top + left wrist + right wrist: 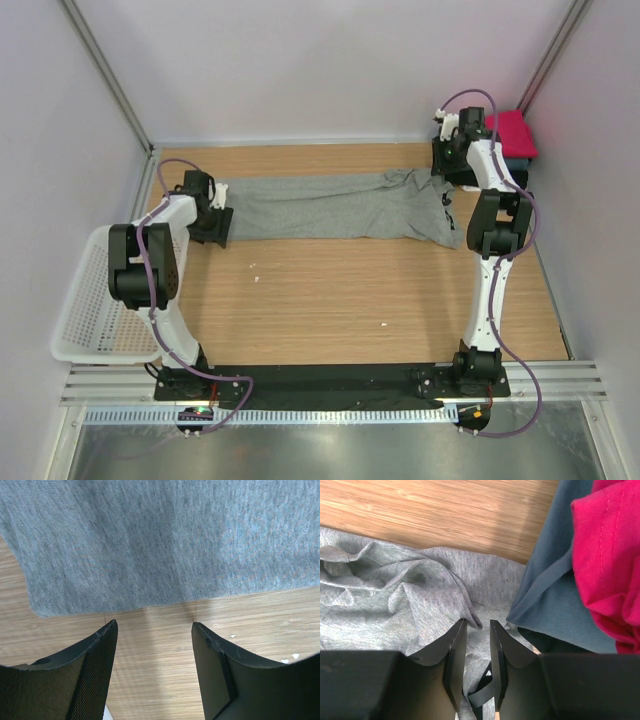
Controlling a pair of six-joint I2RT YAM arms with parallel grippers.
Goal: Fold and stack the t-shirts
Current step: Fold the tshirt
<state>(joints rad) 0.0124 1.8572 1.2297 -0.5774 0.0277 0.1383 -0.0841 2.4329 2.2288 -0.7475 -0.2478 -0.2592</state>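
**A:** Grey t-shirt [330, 207]: where is it lying?

**B:** It's stretched in a long band across the far half of the wooden table [350, 300]. It's flat on the left and rumpled at the right end. That end sits just beside the slate-blue tee [555, 595], which has the magenta-red tee [610, 555] on top of it.

**A:** And the jaws?

**B:** The left gripper [154, 625] has them spread wide and empty, just short of the hem edge [125, 607] and not touching it. The right gripper [478, 622] shows only a narrow gap, with the dark collar band [481, 696] lying in it. I can't tell whether they nip it.

**A:** How will it handle?

**B:** It's a light, limp knit, I'd judge. It will sag and crease wherever it isn't held, and drag on the wood rather than slide cleanly. Nothing about it looks fragile.

**A:** Best hold?

**B:** Probably the doubled parts: hem corners on the left, collar or shoulder seam on the right. A pinch in the middle of a single layer would likely just pull up a peak.
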